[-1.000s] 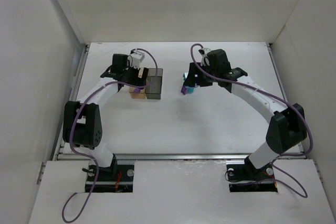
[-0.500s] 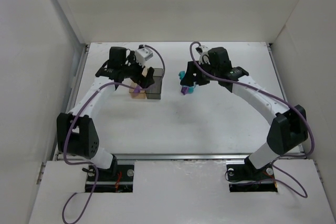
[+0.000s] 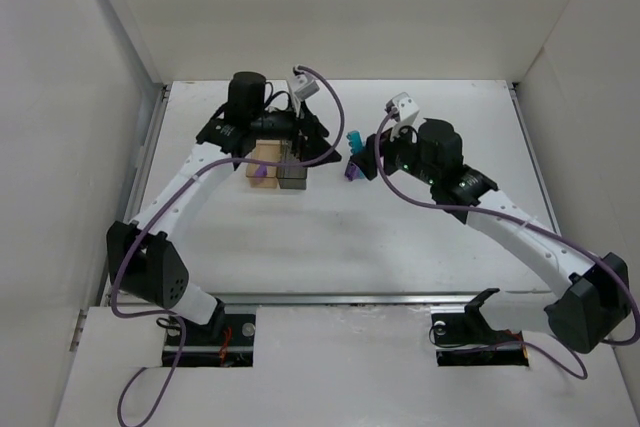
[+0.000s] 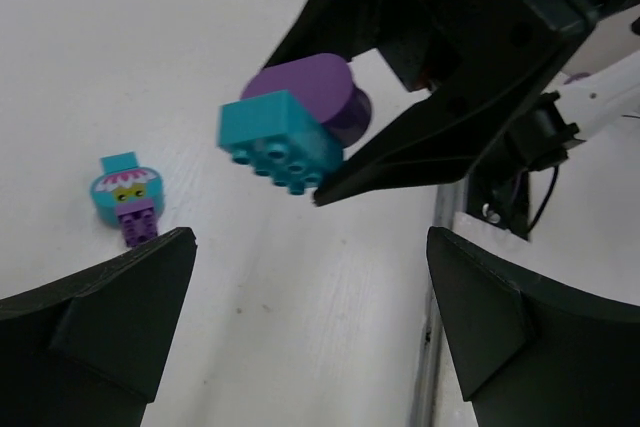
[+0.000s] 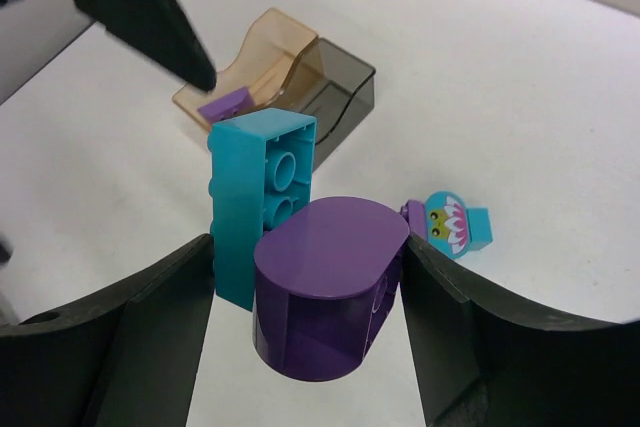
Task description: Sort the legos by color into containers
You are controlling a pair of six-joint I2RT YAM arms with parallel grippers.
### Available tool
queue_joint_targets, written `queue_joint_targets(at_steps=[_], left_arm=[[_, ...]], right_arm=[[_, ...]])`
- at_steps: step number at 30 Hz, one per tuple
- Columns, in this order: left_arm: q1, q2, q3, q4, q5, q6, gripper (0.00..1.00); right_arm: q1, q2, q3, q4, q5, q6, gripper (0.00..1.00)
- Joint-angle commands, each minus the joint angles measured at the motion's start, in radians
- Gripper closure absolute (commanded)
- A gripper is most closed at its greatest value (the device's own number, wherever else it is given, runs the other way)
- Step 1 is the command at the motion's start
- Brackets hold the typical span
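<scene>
My right gripper (image 5: 310, 297) is shut on two legos pressed side by side: a rounded purple lego (image 5: 330, 287) and an upright teal brick (image 5: 260, 207). In the top view that gripper (image 3: 358, 157) hangs right of the containers, and the left wrist view shows the teal brick (image 4: 280, 137) in its grip. The amber container (image 3: 265, 155) and the grey container (image 3: 293, 177) stand joined. A small purple lego (image 5: 228, 105) lies in the amber one (image 5: 265, 47). My left gripper (image 3: 318, 145) is open and empty beside the grey container, facing the right gripper.
A small teal and purple figure piece (image 5: 450, 225) lies on the white table just beyond my right fingers, also seen as a figure piece (image 4: 125, 197) in the left wrist view. White walls enclose the table on three sides.
My left gripper has opened wide and swung right, from over the amber container to past the grey one. My right wrist has risen with both legos still held.
</scene>
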Motion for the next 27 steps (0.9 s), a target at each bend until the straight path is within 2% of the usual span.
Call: queue_joint_targets(at_steps=[1, 5, 17, 22, 24, 27], left_arm=[[-0.038, -0.020, 0.056, 0.041, 0.021, -0.098, 0.00], [-0.047, -0.011, 0.056, 0.101, 0.020, -0.178, 0.00], [-0.047, 0.032, 0.026, 0.238, -0.029, -0.283, 0.00], [-0.057, 0.052, 0.026, 0.247, -0.029, -0.283, 0.07], [-0.066, 0.063, 0.035, 0.256, -0.029, -0.283, 0.16], [-0.066, 0.063, 0.035, 0.256, -0.019, -0.283, 0.20]], right_arm=[[0.027, -0.014, -0.004, 0.133, 0.078, -0.020, 1.00], [0.038, -0.014, -0.004, 0.133, 0.078, -0.020, 1.00], [0.069, -0.064, -0.014, 0.133, 0.060, -0.020, 1.00], [0.078, -0.055, -0.014, 0.133, 0.041, -0.020, 1.00], [0.078, -0.044, -0.004, 0.133, 0.041, -0.020, 1.00], [0.087, -0.044, 0.005, 0.133, 0.041, -0.020, 1.00]])
